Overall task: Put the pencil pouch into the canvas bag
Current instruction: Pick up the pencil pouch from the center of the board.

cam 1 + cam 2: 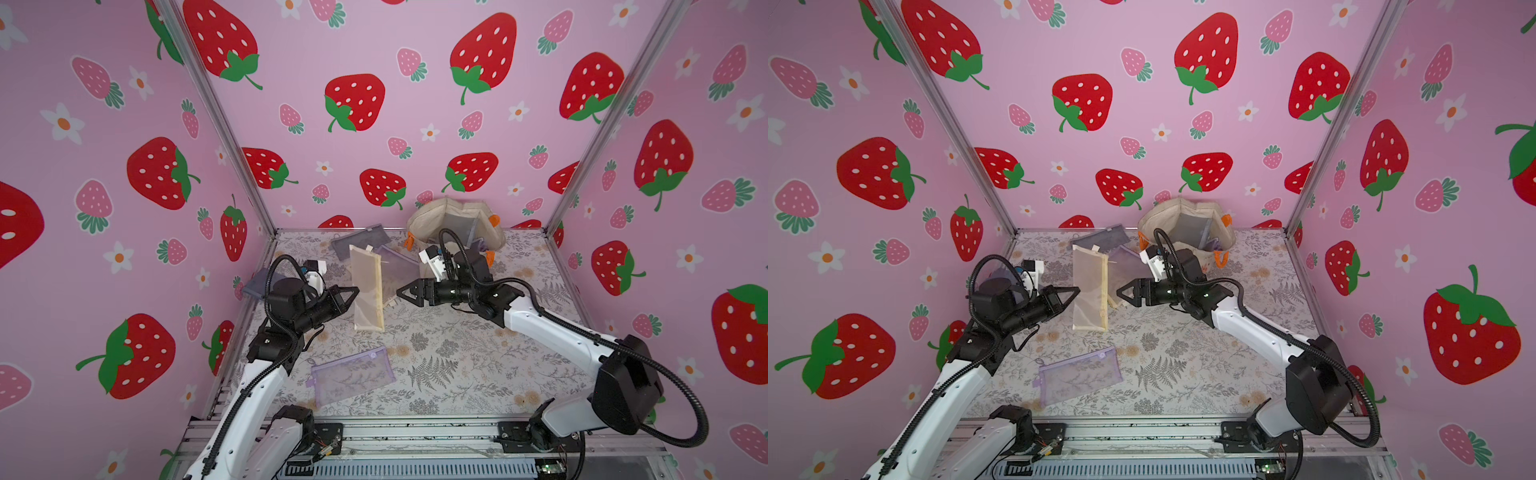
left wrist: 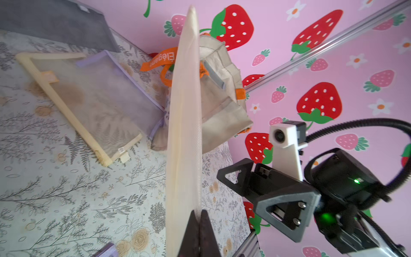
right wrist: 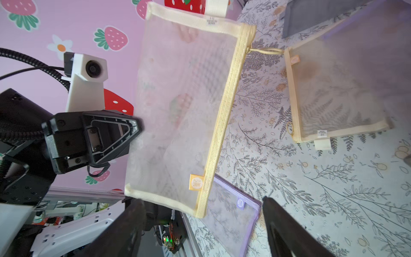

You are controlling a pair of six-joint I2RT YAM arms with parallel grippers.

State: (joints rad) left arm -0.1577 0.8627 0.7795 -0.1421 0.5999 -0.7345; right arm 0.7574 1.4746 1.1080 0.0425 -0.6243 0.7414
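Cream pouch [image 1: 366, 291] edge in left fingers [image 2: 208, 235]; right fingers [image 3: 289, 231] spread.

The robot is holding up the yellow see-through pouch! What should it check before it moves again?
1. Left pincer shut on the yellow mesh pouch: ok.
2. Pouch lifted off the table: ok, it seems to hang upright in the air.
3. Right pincer open and not touching the pouch: ok.
4. Canvas bag mouth open: ok; a grey pouch sits inside.
5. Way to the bag free: not ok, the right arm seems to sit in front of it.
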